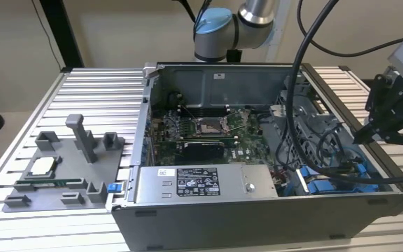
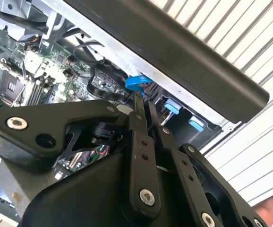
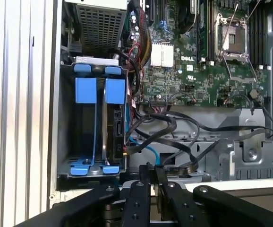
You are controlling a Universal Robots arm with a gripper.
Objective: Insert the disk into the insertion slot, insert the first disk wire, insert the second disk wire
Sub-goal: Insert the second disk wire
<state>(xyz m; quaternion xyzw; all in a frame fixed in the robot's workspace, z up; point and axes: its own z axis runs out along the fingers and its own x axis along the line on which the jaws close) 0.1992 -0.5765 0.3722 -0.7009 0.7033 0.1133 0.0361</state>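
Gripper (image 3: 151, 167): fingers pressed together in both wrist views, nothing seen pinched between them. It hangs above the side wall of the computer case (image 1: 257, 220), at the drive end. Just beyond the fingertips, loose black wires (image 3: 174, 126) and a thin blue wire (image 3: 145, 147) loop over the grey metal floor toward the insertion slot (image 3: 86, 91). The disk (image 3: 115, 124) appears to sit edge-on in one half of the slot, under a blue tab, and the other half looks empty. Cannot tell whether any wire is plugged into it. Judgement: the disk is stiff, fairly heavy and shock-sensitive, so hold it by the blue frame edges, never the connector side. The wires are limp and springy, so take them at the hard plug, not along the cord. Farthest off lies the motherboard (image 3: 207, 71).
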